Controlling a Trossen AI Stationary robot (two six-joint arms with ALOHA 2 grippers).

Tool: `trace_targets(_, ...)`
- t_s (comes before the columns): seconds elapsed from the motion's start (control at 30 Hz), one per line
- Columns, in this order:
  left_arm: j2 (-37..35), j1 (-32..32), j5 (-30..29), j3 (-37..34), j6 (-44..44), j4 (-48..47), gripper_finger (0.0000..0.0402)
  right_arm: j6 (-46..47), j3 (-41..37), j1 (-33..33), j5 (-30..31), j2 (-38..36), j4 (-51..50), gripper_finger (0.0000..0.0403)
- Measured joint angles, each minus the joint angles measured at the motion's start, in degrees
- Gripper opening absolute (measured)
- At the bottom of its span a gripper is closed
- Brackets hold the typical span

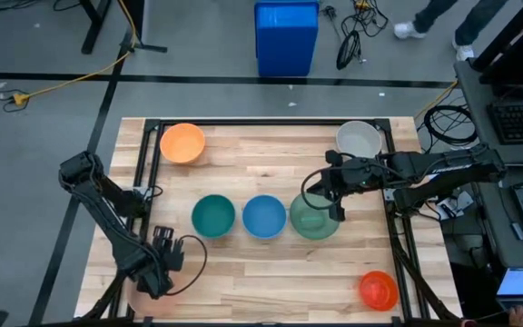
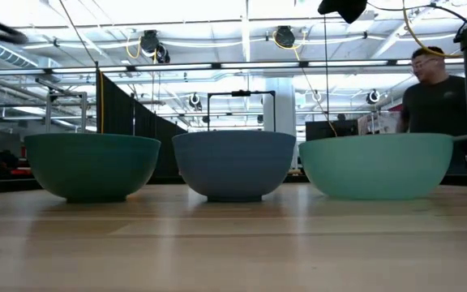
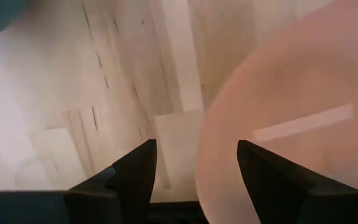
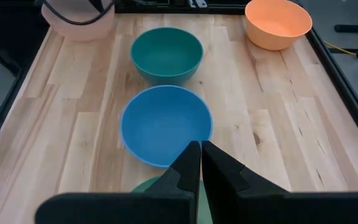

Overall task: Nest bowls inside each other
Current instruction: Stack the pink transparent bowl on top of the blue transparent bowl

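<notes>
Teal, blue and sage green bowls stand in a row at mid-table. The orange bowl is at the far left, the grey-white bowl at the far right and the red-orange bowl at the near right. At the near left corner my left gripper points down, open, over the pale pink bowl. One finger is over the bowl's inside and one is outside its rim. My right gripper hangs shut above the sage green bowl. My left gripper stands open astride the pale pink bowl's rim, coming from above. I cannot tell whether either finger touches the bowl.
A black frame rail runs around the tabletop. A big blue bin stands on the floor beyond the far edge. Bare wood lies near the front middle. A person stands in the room behind.
</notes>
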Motion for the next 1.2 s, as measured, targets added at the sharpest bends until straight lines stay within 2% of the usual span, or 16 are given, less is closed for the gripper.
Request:
trace_targets(0.23,0.0,0.0,0.8,-2.6,1.7,3.0,0.0177,-0.3,0.0,-0.1,0.0,0.0,-0.2,0.0000)
trace_targets(0.8,-0.1,0.1,1.9,-3.0,1.4,6.9,0.0008,3.4,0.0,1.3,0.0,0.0,-1.3,0.0000)
trace_targets(1.2,-0.1,0.1,3.5,-2.8,-0.9,8.7,0.0001,6.1,0.0,5.8,0.0,0.0,-1.2,0.0000)
